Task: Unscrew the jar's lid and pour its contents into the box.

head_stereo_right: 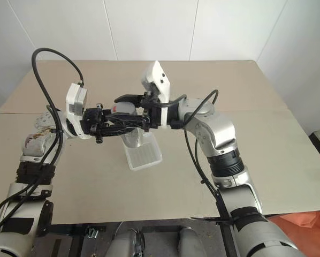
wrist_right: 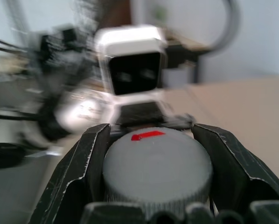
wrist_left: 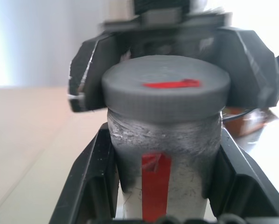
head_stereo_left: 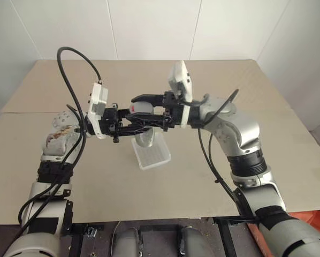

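Partly hidden jar, end effectors clamping

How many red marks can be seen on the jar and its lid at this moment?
2. One red strip runs down the side of the jar, between the left gripper fingers; one red mark lies on the flat top of the lid. The jar's far side is hidden.

One jar was in view; one lid capped it; one box sat on one tabletop; two end effectors were counted: left end effector, right end effector.
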### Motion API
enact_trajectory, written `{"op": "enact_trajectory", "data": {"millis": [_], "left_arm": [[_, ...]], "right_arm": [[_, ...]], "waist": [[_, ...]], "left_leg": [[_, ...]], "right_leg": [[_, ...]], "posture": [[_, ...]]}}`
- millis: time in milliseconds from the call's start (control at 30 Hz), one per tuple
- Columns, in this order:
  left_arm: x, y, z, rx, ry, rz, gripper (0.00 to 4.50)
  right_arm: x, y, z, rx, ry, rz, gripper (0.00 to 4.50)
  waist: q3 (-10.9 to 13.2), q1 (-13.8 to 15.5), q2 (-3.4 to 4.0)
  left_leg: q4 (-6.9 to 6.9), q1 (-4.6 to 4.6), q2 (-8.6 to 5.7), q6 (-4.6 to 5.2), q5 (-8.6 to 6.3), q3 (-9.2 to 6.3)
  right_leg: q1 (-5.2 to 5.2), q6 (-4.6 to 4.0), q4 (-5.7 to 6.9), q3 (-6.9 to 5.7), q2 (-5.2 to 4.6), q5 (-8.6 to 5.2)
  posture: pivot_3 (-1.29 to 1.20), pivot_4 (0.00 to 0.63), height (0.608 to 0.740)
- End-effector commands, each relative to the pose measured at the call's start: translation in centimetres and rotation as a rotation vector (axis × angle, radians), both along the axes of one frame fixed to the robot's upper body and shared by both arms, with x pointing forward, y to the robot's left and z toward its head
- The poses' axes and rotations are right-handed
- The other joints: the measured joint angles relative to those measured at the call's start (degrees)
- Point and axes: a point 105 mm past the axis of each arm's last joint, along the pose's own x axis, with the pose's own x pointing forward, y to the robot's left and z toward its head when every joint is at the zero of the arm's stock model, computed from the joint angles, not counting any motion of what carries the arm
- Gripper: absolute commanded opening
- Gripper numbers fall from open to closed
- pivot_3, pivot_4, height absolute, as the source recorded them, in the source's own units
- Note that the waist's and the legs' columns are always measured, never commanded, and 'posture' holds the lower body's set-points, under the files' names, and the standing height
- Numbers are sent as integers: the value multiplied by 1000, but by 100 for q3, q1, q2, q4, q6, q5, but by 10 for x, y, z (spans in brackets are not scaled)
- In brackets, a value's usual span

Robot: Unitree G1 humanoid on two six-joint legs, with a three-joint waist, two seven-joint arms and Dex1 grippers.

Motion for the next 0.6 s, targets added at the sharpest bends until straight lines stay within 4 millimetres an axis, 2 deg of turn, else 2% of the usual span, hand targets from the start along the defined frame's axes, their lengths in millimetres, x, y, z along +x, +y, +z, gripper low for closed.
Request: {"op": "enact_trajectory", "data": {"millis": [33, 133, 233, 400, 433, 600], "left_arm": [[-23, -8, 14, 18, -40, -167, 2034], [-36, -17, 17, 42, -64, -255, 2034], [-41, -22, 21, 53, -88, -289, 2034], [-37, -21, 21, 52, -97, -267, 2034], [-35, -19, 21, 52, -96, -252, 2034], [-23, -10, 14, 57, -96, -152, 2034]], "right_arm": [[-32, -6, 20, 41, -89, 354, 2738], [-37, -2, 12, -21, -130, 503, 2738], [-31, 8, 15, -24, -165, 516, 2738], [-21, 13, 19, 7, -184, 451, 4329], [-20, 12, 20, 14, -187, 432, 4483], [-15, -1, 17, 33, -202, 306, 4483]], "waist": [[0, -2, 1], [1, -7, 1], [1, -30, 2], [1, -15, 2], [1, 3, 2], [2, 26, 3]], "left_leg": [[1, 0, 1, 1, 0, 0], [3, 3, 2, 0, 0, -3], [2, 6, 2, 0, 0, -4], [1, 4, 4, -3, 2, -4], [2, 3, 3, -3, 2, -3], [6, 0, 1, -2, 1, -3]], "right_leg": [[0, 0, 1, 0, 1, 0], [0, 0, 2, 1, 3, 0], [-1, 0, 2, 3, 4, 0], [-2, 0, 10, 2, 5, 0], [-1, 0, 9, 3, 3, 0], [0, 0, 8, -1, 0, 0]], "posture": [[0, 150, 740], [0, 150, 740], [0, 150, 740], [0, 150, 740], [0, 150, 740], [0, 150, 740]]}}
